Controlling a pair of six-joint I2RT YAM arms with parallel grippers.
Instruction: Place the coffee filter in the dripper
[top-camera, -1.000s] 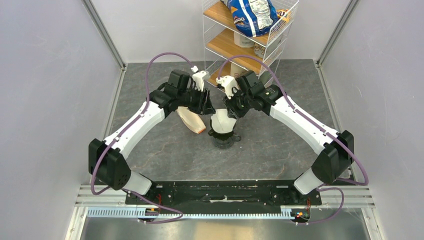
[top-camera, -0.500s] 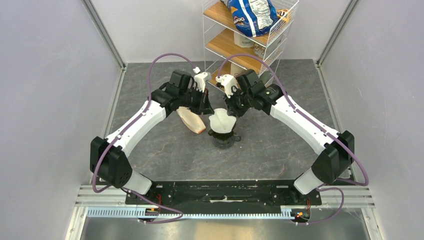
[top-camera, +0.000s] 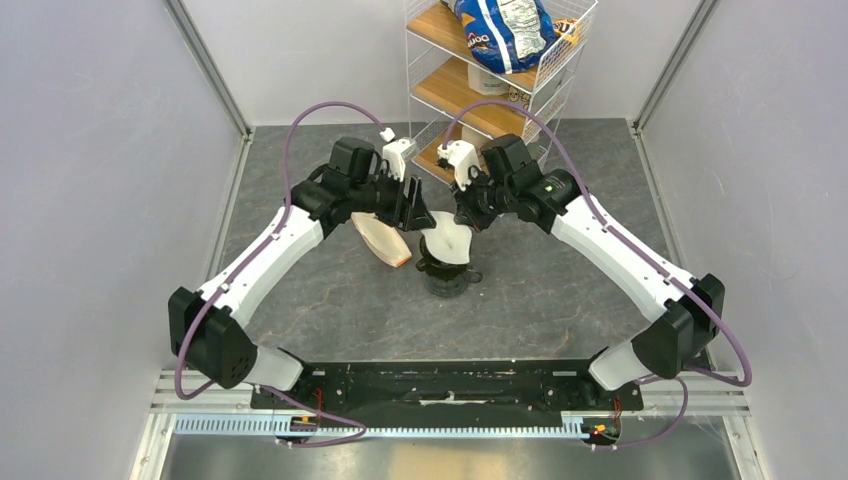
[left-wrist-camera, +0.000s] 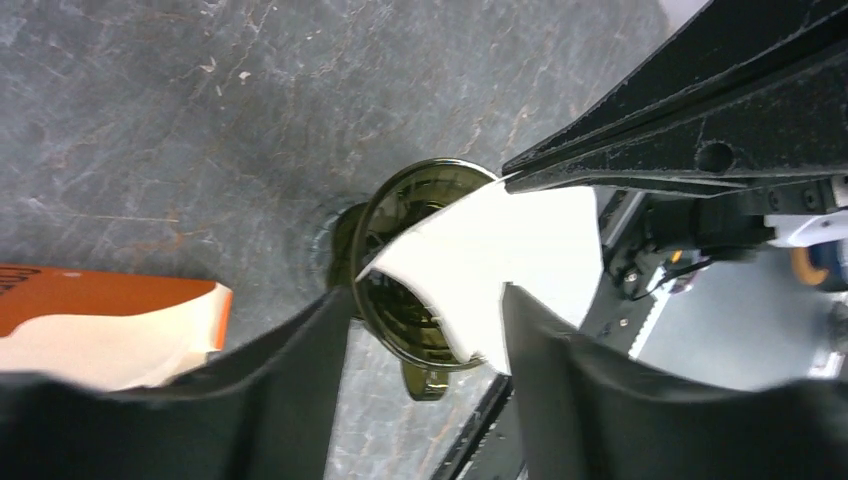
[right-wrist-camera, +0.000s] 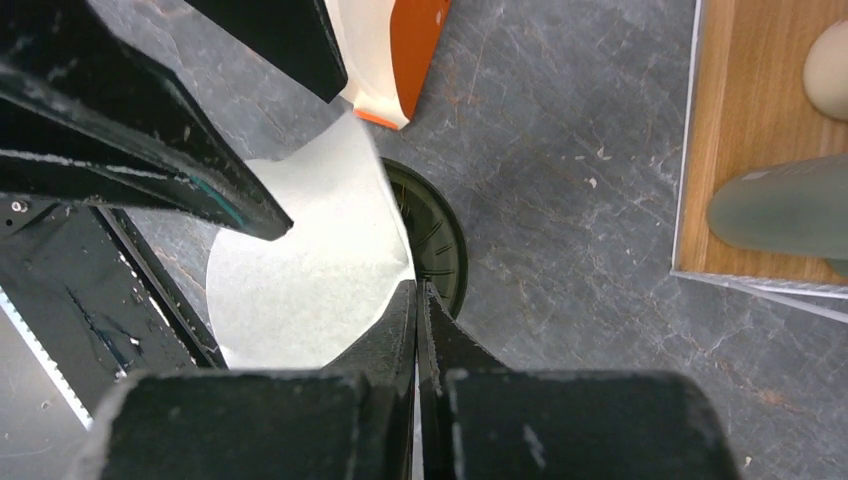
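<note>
your right gripper (right-wrist-camera: 416, 292) is clamped on the edge of the coffee filter (right-wrist-camera: 300, 265). both wrist views show the two fingers pressed together on the paper. your left gripper (left-wrist-camera: 428, 293) has its fingers spread apart, the filter's lower edge between them. the left wrist view shows the filter tilted over the mouth of the dripper (left-wrist-camera: 392, 205), but you cannot tell how deep it sits. from above, the tan packet (top-camera: 383, 240) lies just left of the dripper.

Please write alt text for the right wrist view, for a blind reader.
The right end effector pinches the edge of the white coffee filter, held over the dark dripper. A tan packet with an orange end lies beyond.
</note>
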